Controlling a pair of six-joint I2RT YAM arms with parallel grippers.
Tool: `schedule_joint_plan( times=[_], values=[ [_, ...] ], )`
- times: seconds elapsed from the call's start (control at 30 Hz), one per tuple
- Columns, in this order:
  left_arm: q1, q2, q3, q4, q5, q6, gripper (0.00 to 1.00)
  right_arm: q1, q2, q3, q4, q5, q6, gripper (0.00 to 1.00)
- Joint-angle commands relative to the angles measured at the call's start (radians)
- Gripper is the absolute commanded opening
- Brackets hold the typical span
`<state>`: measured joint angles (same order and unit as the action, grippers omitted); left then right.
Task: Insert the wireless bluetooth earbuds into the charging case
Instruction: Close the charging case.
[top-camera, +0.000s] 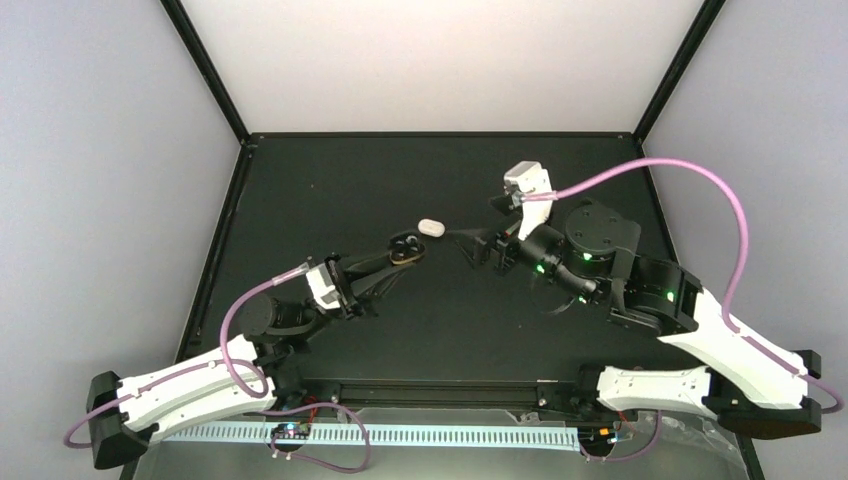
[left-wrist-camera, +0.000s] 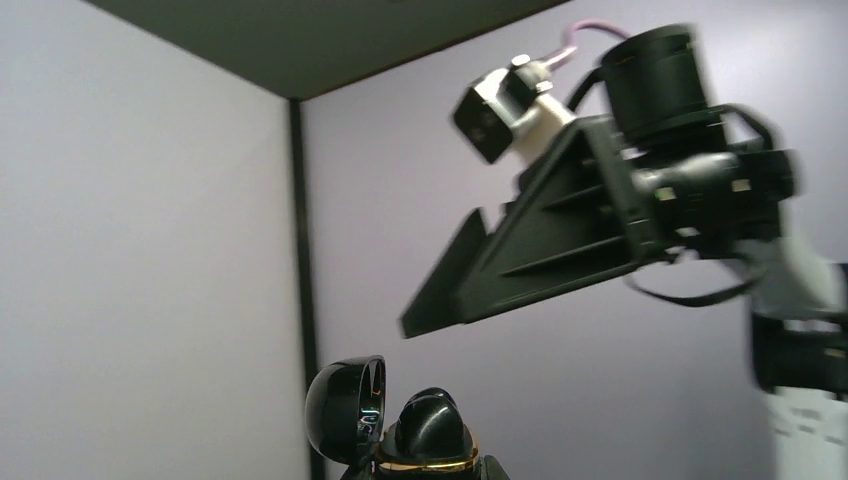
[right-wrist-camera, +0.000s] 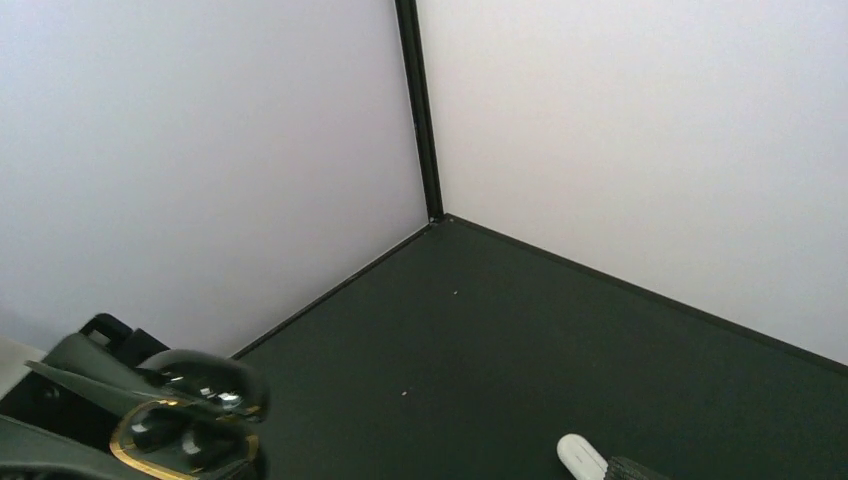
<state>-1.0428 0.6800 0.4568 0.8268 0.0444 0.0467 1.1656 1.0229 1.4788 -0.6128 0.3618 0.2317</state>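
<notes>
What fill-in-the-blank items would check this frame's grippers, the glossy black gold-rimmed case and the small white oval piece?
1. The left gripper is shut on the glossy black gold-rimmed case, whose lid stands ____.
2. The small white oval piece is not held; it rests on the black ____.
3. The right gripper is ____ and holds nothing.
Missing: open; table; open.

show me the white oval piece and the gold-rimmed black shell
white oval piece (top-camera: 430, 227): top view, its middle
gold-rimmed black shell (right-wrist-camera: 205, 382): right wrist view, its glossy upper half
</notes>
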Motion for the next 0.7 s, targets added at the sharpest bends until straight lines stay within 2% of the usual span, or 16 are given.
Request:
schedule_joint_plan(
  times=[0.0,0.23,0.5,0.53,0.6,0.67],
  values=[
    [-0.004,-0.040,0.036,-0.080,0.273,-0.070,0.02,-0.003,-0.047,-0.070,-0.021,-0.039,-0.069,0.91],
    [-0.005,-0.006,0.086,-0.107,0.447,-0.125,0.02,-0.003,-0.055,-0.128,-0.015,-0.082,-0.072,0.91],
    [-0.004,0.073,0.116,-0.037,0.482,-0.169,0.02,-0.013,-0.080,-0.194,0.041,-0.009,-0.084,0.92],
    [-0.004,0.081,0.120,-0.037,0.483,-0.171,0.02,-0.041,-0.065,-0.181,0.015,-0.011,-0.056,0.92],
    [-0.003,0.098,0.127,-0.032,0.487,-0.181,0.02,-0.136,-0.054,-0.175,-0.020,-0.110,0.004,0.92],
    [-0.003,0.113,0.126,-0.018,0.491,-0.190,0.02,-0.209,-0.087,-0.225,0.024,-0.211,0.049,0.92]
  ],
)
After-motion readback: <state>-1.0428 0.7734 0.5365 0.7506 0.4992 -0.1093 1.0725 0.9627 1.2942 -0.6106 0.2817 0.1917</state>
